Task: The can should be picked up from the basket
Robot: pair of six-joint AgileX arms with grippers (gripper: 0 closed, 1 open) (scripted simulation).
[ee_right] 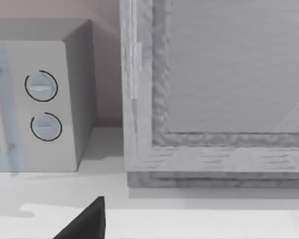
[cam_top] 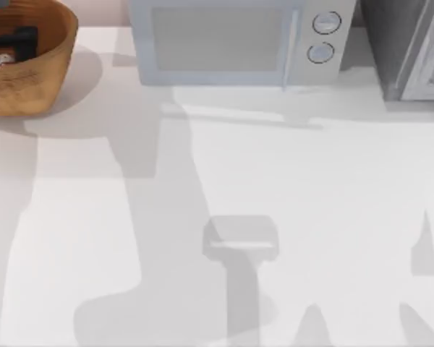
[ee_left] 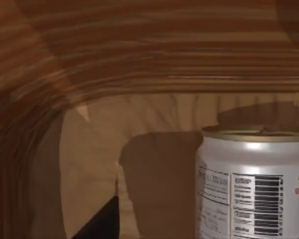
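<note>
Your left gripper (cam_top: 3, 43) inside basket (cam_top: 47, 69), 10 o'clock corner, beside upright can (ee_left: 254, 184); finger state: cannot tell.

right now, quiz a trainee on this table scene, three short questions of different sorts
1. True or false: the small white-and-red labelled can stands upright inside the round orange-brown woven basket.
2. Multiple choice: the basket sits at the table's A) far left corner B) far right corner C) centre.
3. Fill in: the two round dials belong to the grey-white ____.

Key: 1 true. 2 A. 3 microwave. In the top view the left gripper is down inside the basket by the can; in the right wrist view the right gripper's dark fingertip faces the microwave.
</note>
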